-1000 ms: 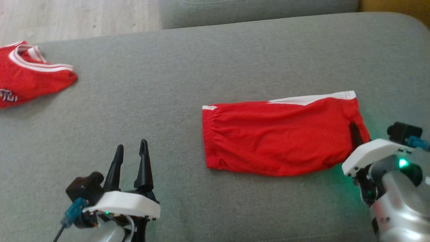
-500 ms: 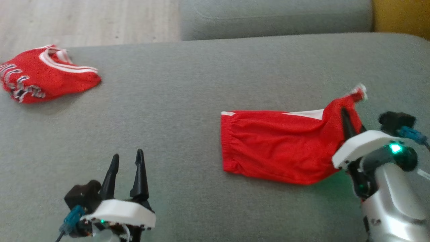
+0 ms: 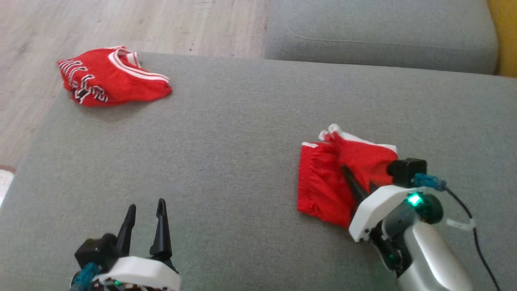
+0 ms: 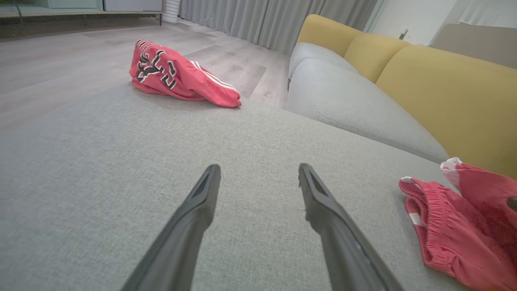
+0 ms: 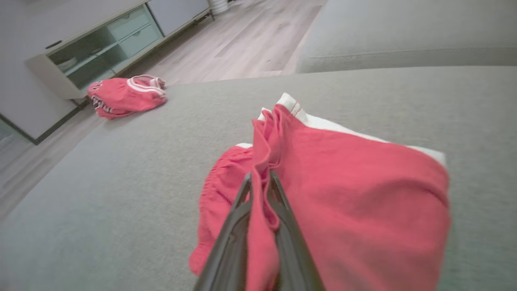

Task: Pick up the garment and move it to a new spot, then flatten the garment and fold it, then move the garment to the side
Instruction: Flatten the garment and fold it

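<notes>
At the frame's lower right, the right jaws are pinched shut on the shorts (image 3: 319,186). The cloth looks light, soft and floppy, best held by a hem corner. The left jaws gape, empty.

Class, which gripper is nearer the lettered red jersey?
Left. The left gripper hangs open, nearer the robot than the jersey; the right gripper is farther right, shut on the red shorts.
</notes>
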You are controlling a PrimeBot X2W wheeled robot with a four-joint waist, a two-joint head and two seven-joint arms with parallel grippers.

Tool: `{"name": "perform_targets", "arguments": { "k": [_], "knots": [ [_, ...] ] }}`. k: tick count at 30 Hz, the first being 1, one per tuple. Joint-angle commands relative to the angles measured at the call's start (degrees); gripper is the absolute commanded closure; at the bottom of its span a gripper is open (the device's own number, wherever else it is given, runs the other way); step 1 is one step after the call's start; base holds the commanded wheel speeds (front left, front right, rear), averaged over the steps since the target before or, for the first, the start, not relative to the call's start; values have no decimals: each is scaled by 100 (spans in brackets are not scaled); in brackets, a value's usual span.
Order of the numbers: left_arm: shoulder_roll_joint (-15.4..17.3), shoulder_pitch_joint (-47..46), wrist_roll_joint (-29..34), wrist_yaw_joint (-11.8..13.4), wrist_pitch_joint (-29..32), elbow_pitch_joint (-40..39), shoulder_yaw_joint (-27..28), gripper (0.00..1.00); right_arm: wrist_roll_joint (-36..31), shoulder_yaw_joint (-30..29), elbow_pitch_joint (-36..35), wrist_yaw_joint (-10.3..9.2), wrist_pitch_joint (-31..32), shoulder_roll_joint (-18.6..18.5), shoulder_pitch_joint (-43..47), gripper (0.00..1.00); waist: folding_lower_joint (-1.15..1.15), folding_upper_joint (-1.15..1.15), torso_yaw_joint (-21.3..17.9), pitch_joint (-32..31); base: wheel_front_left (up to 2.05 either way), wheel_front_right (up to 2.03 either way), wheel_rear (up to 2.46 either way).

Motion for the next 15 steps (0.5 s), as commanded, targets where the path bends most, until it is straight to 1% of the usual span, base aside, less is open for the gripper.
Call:
{"name": "perform_targets", "arguments": {
  "k": [1, 10, 11, 12, 13, 14, 15],
  "knots": [
    [140, -200, 23, 1, -40, -141, 250, 0, 41, 150, -228, 37, -28, 58, -158, 100, 0, 0, 42, 0, 0, 0, 0],
    [125, -155, 21, -3, -53, -123, 336, 0, 400, 627, 145, 37, -222, 60, -423, 100, 0, 0, 32, 37, 0, 0, 0],
    [115, -159, 22, -4, -54, -117, 339, 0, 435, 693, 200, 37, -262, 60, -465, 77, 0, 0, 21, 43, 0, 0, 0],
    [105, -163, 23, -5, -54, -112, 344, 0, 489, 768, 248, 37, -305, 60, -506, 69, 0, 0, 5, 52, 0, 0, 0],
    [94, -169, 25, -6, -55, -109, 347, 0, 552, 845, 293, 37, -355, 60, -546, 39, 0, 0, -9, 58, 0, 0, 0],
    [86, -172, 27, -6, -56, -107, 350, 0, 610, 928, 336, 37, -402, 60, -588, 5, 0, 0, -27, 63, 0, 0, 0],
    [80, -174, 29, -7, -57, -106, 351, 0, 674, 1036, 365, 37, -448, 60, -629, 0, 0, 0, -43, 66, 0, 0, 0]
  ]
}}
